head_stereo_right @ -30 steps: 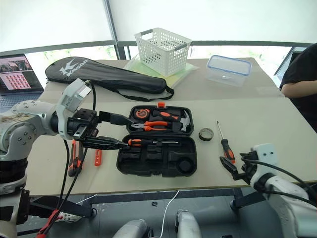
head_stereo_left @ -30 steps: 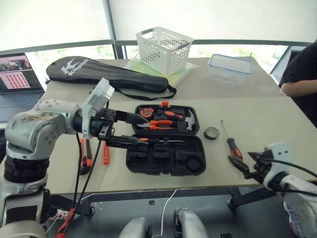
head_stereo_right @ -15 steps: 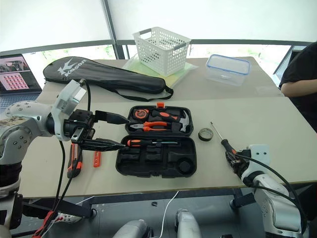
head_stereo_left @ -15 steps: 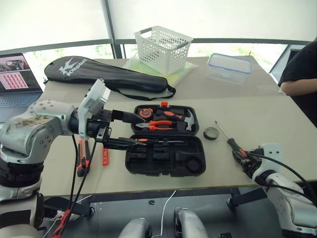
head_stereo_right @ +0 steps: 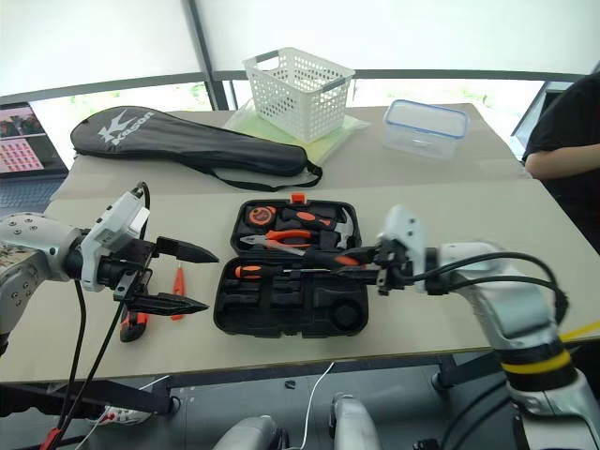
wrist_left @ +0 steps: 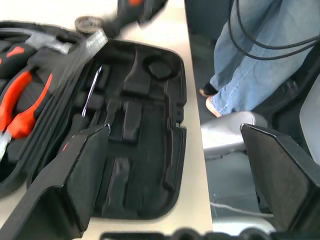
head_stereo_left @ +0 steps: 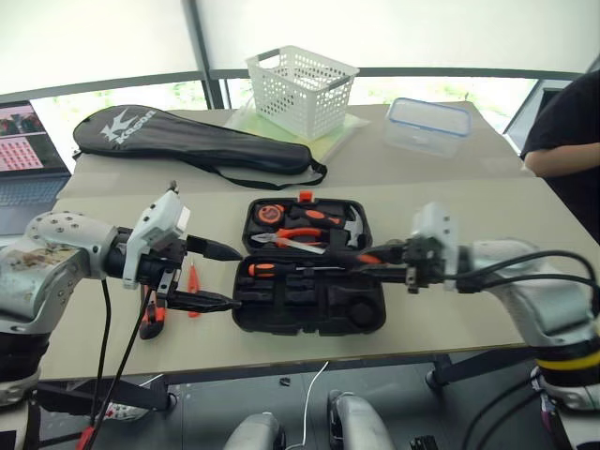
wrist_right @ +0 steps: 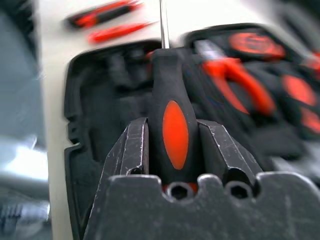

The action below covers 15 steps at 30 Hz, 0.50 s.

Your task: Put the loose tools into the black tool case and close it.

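The black tool case lies open on the beige desk below bright windows. Over its near half, the right pincer pinches an orange-and-black screwdriver by the handle. The left pincer, fingers spread wide, hovers just beside the case; utility knife and tester screwdriver lie beneath it.

Right tool grips screwdriver over open black tool case.
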Each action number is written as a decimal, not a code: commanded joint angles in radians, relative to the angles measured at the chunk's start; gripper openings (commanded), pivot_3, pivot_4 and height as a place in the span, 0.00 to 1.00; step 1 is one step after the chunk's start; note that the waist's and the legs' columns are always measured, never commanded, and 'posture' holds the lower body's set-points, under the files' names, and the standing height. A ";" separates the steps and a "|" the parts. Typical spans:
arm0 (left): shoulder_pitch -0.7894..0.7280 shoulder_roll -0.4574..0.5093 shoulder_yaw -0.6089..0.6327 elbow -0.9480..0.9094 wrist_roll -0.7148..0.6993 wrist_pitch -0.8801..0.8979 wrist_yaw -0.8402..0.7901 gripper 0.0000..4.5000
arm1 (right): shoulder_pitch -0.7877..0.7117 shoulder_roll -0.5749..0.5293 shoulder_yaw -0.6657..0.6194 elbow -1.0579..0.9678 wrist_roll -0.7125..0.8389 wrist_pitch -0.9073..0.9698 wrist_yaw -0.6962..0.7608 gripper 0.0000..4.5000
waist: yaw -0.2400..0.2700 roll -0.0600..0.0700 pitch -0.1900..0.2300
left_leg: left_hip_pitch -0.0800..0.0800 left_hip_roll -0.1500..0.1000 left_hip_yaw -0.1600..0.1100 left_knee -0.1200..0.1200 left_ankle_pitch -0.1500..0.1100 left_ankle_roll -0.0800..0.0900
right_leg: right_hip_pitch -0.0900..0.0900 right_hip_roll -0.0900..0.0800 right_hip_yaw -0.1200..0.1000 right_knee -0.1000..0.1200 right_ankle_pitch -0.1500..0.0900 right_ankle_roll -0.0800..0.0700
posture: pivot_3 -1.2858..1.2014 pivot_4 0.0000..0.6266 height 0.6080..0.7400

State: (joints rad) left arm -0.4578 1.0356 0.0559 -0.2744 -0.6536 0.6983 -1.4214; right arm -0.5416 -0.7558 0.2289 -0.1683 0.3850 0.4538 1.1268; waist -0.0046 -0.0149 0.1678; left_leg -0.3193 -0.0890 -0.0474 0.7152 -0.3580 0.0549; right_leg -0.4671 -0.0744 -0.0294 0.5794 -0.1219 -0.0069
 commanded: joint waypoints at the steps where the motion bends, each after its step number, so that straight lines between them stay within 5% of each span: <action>1: 0.007 0.025 0.025 -0.026 0.001 -0.019 0.001 1.00 | -0.033 -0.008 0.059 0.064 -0.097 -0.117 0.072 0.23 | 0.007 0.000 0.000 | -0.001 -0.001 0.000 0.000 0.000 0.000 | -0.001 -0.001 -0.003 0.000 0.000 0.000 | 0.52 0.24 1.00; 15: 0.019 0.035 0.050 -0.041 -0.013 -0.014 0.037 1.00 | -0.042 0.012 0.040 0.217 -0.169 -0.199 0.096 0.23 | -0.005 0.000 0.000 | -0.004 -0.001 -0.001 0.001 0.002 -0.005 | -0.004 -0.003 -0.009 0.001 0.001 -0.004 | 0.52 0.24 1.00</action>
State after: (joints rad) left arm -0.4325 1.0544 0.0648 -0.2947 -0.6530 0.6959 -1.3880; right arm -0.5820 -0.7220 0.3081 0.0459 0.2184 0.2800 1.2101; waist -0.0093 -0.0148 0.1677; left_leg -0.3228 -0.0896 -0.0492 0.7160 -0.3555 0.0499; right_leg -0.4713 -0.0773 -0.0388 0.5803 -0.1210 -0.0107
